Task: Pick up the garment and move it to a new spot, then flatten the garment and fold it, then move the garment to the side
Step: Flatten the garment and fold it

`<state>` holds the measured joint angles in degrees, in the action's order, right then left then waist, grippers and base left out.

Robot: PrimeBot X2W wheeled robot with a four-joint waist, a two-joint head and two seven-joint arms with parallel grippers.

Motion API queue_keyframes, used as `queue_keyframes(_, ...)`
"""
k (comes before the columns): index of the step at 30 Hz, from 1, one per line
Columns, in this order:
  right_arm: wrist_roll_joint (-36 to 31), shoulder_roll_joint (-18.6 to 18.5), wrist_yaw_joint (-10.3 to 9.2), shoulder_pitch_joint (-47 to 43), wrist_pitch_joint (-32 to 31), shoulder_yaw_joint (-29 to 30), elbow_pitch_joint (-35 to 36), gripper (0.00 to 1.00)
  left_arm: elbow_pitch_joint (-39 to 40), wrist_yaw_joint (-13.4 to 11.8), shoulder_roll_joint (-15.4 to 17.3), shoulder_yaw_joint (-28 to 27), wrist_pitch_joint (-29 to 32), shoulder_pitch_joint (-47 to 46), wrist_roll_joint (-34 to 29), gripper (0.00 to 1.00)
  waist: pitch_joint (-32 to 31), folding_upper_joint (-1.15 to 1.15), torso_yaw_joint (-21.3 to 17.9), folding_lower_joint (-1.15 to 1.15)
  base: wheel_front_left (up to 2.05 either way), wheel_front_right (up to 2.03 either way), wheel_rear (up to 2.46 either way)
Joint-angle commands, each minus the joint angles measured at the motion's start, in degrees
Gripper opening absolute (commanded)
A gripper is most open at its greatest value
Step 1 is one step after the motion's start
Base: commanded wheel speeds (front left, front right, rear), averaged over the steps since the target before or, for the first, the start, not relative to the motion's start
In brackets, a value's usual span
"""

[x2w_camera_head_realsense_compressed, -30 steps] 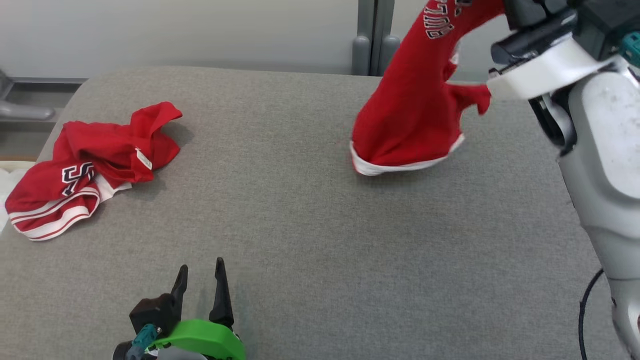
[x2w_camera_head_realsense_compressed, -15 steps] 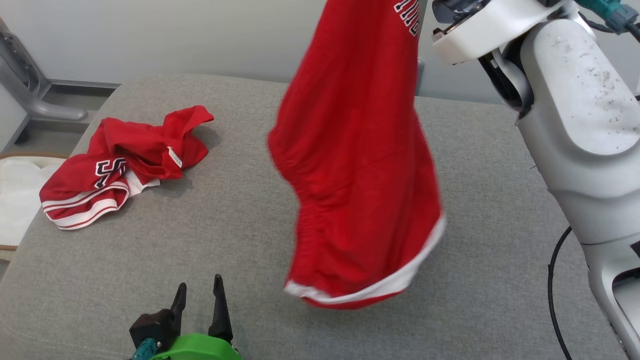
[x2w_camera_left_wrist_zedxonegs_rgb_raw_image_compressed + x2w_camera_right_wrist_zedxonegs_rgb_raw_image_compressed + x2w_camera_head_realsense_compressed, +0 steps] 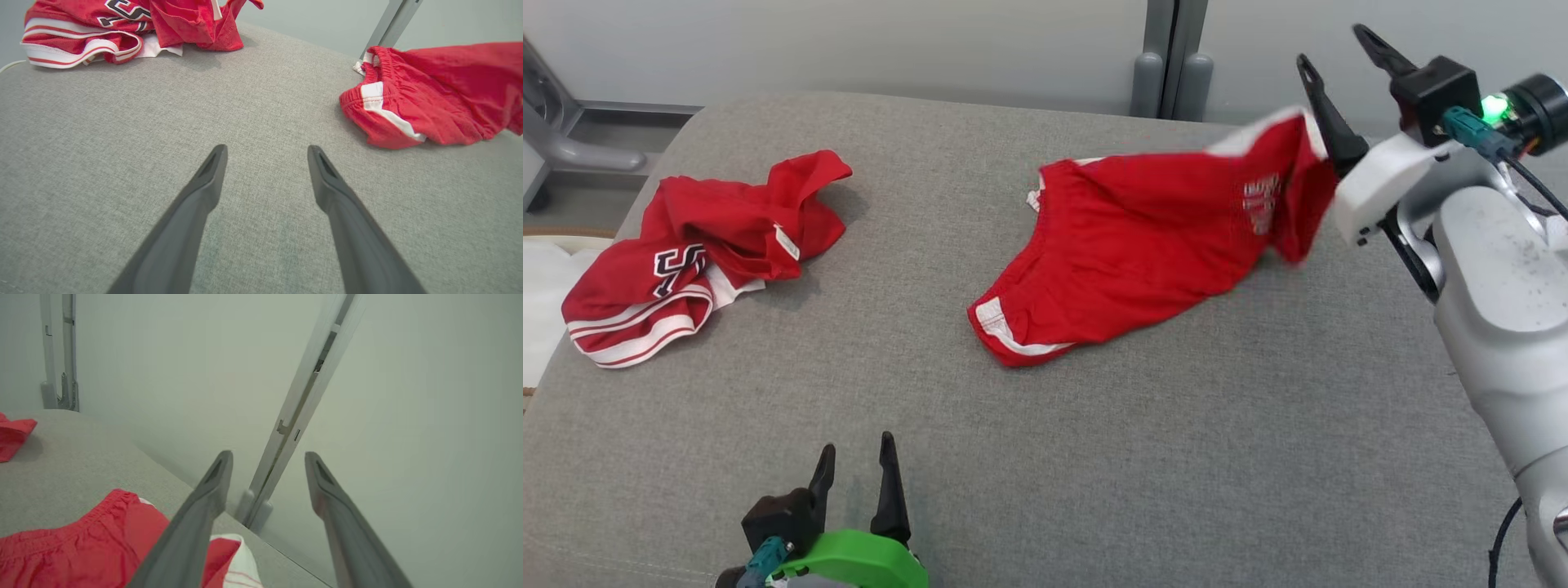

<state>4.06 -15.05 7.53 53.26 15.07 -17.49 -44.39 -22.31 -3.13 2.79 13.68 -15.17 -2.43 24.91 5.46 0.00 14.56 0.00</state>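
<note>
Head view. Change since a second ago: the right gripper (image 3: 1331,45) was clamped on the red shorts (image 3: 1127,245) and carrying them in the air; its fingers now stand apart with nothing between them. The shorts lie on the grey counter (image 3: 1094,457), to the right of the crumpled red jersey (image 3: 703,253) and well apart from it. The end of the shorts away from the jersey is raised and blurred just beside one right finger; I cannot tell whether it touches. Judgement: the move to a new spot is done, flattening comes next. The left gripper (image 3: 856,441) sits nearer the robot than the jersey, its fingers open and empty.

Left wrist view. The left fingers are spread over bare counter. The shorts' waistband end faces the jersey, bunched and doubled over, not flat. There is open cloth-free room between the jersey and the shorts.

Right wrist view. The right fingers are open and point past the counter's far edge at the wall. The shorts lie under and behind one finger. The shorts' far end sits close to that edge, so spreading should pull toward the jersey side, where there is room.
</note>
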Motion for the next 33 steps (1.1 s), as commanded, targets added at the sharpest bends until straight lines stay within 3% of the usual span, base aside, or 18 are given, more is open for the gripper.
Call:
queue_keyframes(1,-0.4,-0.3,-0.08,-1.5,0.1,1.4,-0.4,1.0,0.3,0.2,0.2,0.5,0.0,-1.2,-0.3,1.0,0.7,0.0,-0.5,0.0,0.0,0.0,0.0)
queue_keyframes(13,-2.1,2.6,-0.08,-17.1,0.1,12.2,8.4,1.0,-0.2,1.7,0.2,2.9,0.0,-8.3,-2.0,1.0,4.8,0.0,-6.7,0.0,0.0,0.0,0.0)
queue_keyframes(25,-2.2,5.7,-0.08,-25.5,0.1,15.5,15.8,1.0,-8.9,4.6,0.2,0.3,0.0,-19.5,-5.2,1.0,10.4,0.0,-12.4,0.0,0.0,0.0,0.0)
queue_keyframes(33,-2.3,7.8,-0.08,-28.7,0.1,16.5,17.5,1.0,-16.9,3.8,0.2,-2.1,0.0,-21.6,-3.0,1.0,11.4,0.0,-14.4,0.0,0.0,0.0,0.0)
